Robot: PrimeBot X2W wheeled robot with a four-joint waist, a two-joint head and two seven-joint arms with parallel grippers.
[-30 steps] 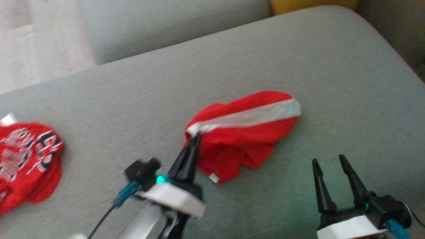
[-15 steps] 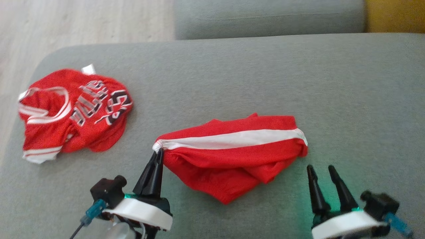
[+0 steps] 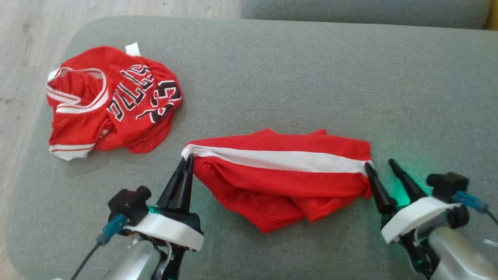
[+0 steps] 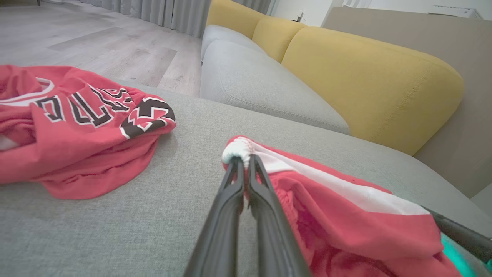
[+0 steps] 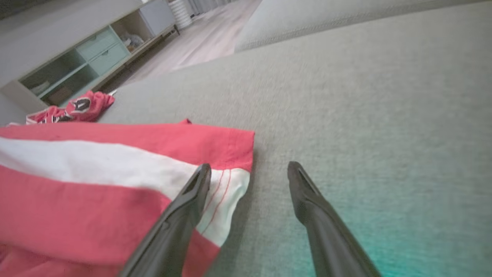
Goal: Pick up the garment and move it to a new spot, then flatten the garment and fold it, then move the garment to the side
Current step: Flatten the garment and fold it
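Pinching the left end of the white band (image 3: 280, 160), the left tool (image 3: 186, 161) is clamping tight on the red shorts (image 3: 280, 182). The shorts are lying bunched on the grey sofa cushion (image 3: 311, 77), nearer its near edge and roughly midway along it. The right tool (image 3: 379, 164) is standing with its fingers apart at the band's right end. One finger (image 5: 188, 207) is lying over the hem corner and the other is sitting beside it above bare cushion, so nothing is being held there. A red jersey (image 3: 116, 101) is lying heaped by the cushion's far left corner, well apart from the shorts.

The robot seems to be working on the flattening step, gathering a hold at each end of the band. Next, the right tool is likely needing to bring the hem corner between its fingers and close. Both arms would then draw outward to stretch the cloth flat.
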